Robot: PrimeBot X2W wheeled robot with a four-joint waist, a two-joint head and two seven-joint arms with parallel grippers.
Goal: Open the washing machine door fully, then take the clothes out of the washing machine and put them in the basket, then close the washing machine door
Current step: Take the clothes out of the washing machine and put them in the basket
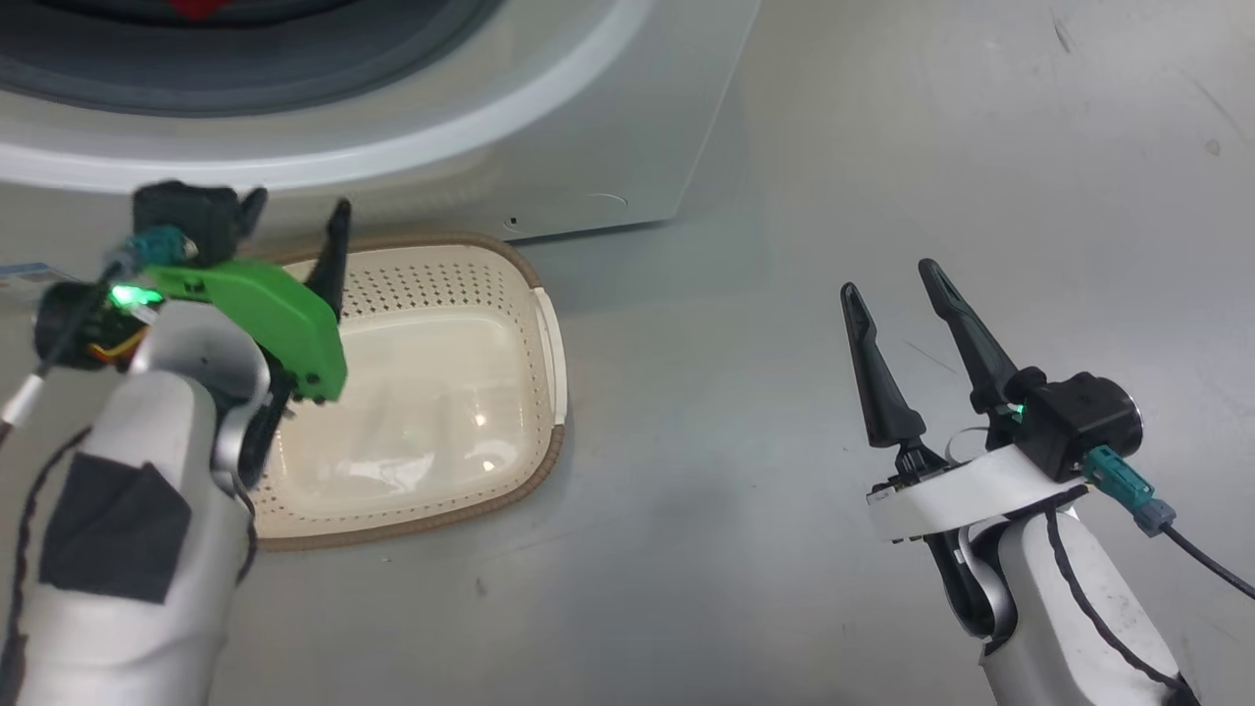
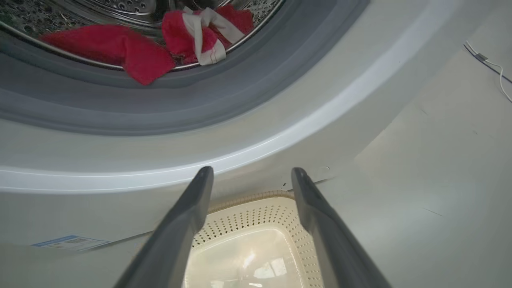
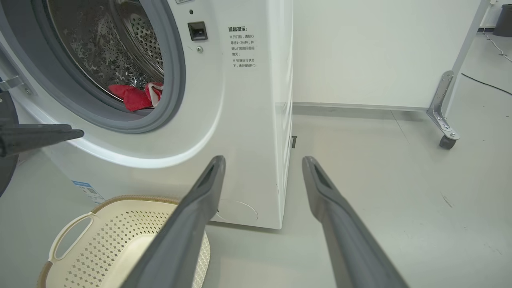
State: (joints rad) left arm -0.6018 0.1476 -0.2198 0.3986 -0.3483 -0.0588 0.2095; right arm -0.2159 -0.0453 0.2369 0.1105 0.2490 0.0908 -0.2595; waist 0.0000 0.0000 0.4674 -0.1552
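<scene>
The clothes [image 2: 132, 52] lie at the bottom front of the drum [image 3: 112, 52]. One plain red fold spills over the steel lip onto the grey seal [image 2: 200, 100], and a bunch with white stripes sits just behind it to the right. The washing machine [image 3: 248, 120] stands open, and the basket [image 1: 441, 279] sits empty on the floor [image 1: 882, 147], just in front of it and below the opening.

We judge the step in hand to be fetching the first garment. The left pincer [image 2: 252, 172] hangs released above the basket, fingers spread and aimed at the machine's front below the opening. The right pincer [image 1: 888, 279] is released too, well off to the side over bare floor.

To do this well, we would raise the left pincer to the overhanging fold, the nearest cloth. We would bite deep into it rather than nip an edge, then draw it out and down so it clears the seal without dragging the rubber. The basket lies right beneath for the drop.

The washing machine door [image 3: 7, 172] is cut off to a dark sliver at the edge of the right wrist view, so we cannot tell how far it has swung. The drum's depth is hidden, so the number of garments is unclear. In the head view the left arm covers part of the basket.
</scene>
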